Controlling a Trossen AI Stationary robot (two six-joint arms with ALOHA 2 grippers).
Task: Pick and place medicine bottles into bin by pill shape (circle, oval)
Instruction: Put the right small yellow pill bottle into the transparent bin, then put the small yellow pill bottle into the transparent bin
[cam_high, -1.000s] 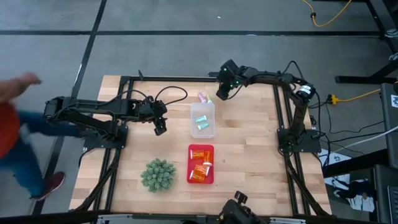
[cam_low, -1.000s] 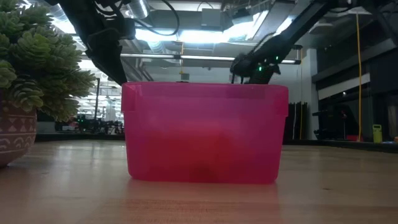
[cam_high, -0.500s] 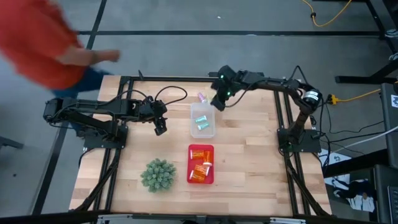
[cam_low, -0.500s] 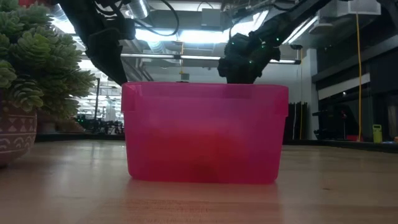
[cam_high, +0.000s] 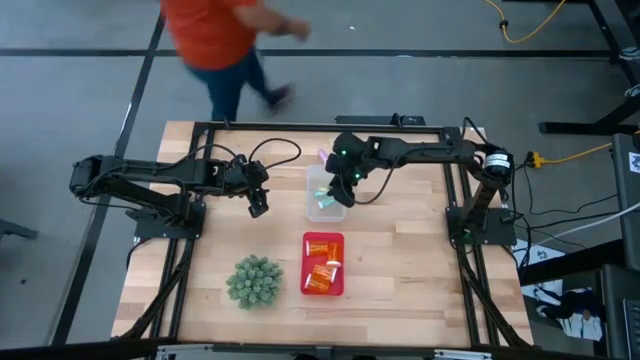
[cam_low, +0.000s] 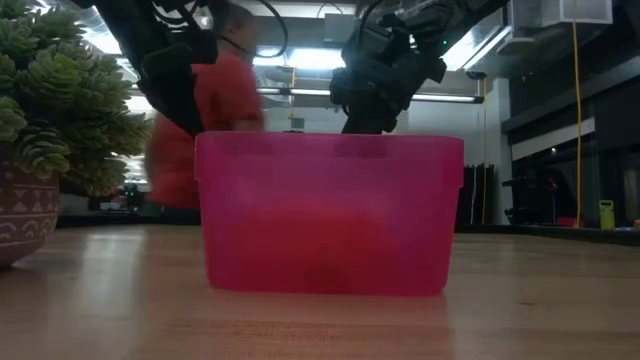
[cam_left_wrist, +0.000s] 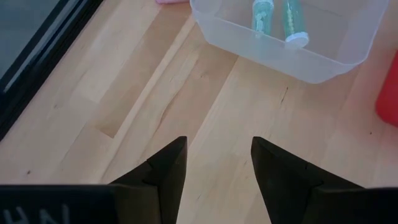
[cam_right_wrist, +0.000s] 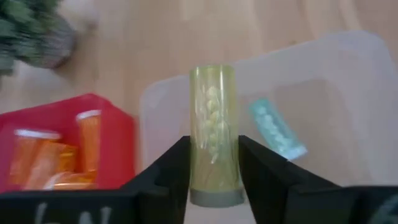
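The right arm's jaws (cam_right_wrist: 213, 163) hang over the clear bin (cam_high: 326, 190), clenched on a yellow vial (cam_right_wrist: 213, 138) that stands upright between the two fingers. Just beyond the jaws, a teal vial (cam_right_wrist: 277, 129) lies on the clear bin's floor; further off sits the red bin (cam_right_wrist: 112, 127), holding orange bottles (cam_right_wrist: 88, 137) with white caps. The left arm's jaws (cam_left_wrist: 213, 165) are released, parted over bare counter (cam_left_wrist: 149, 87), with the clear bin's near wall ahead of them and two teal-green vials (cam_left_wrist: 277, 14) lying inside. A pink vial (cam_high: 323, 155) rests on the counter just outside the clear bin's far edge. A green spiky plant (cam_high: 254, 280) stands beside the red bin. A person in an orange shirt (cam_high: 215, 35) walks past the counter's far side.
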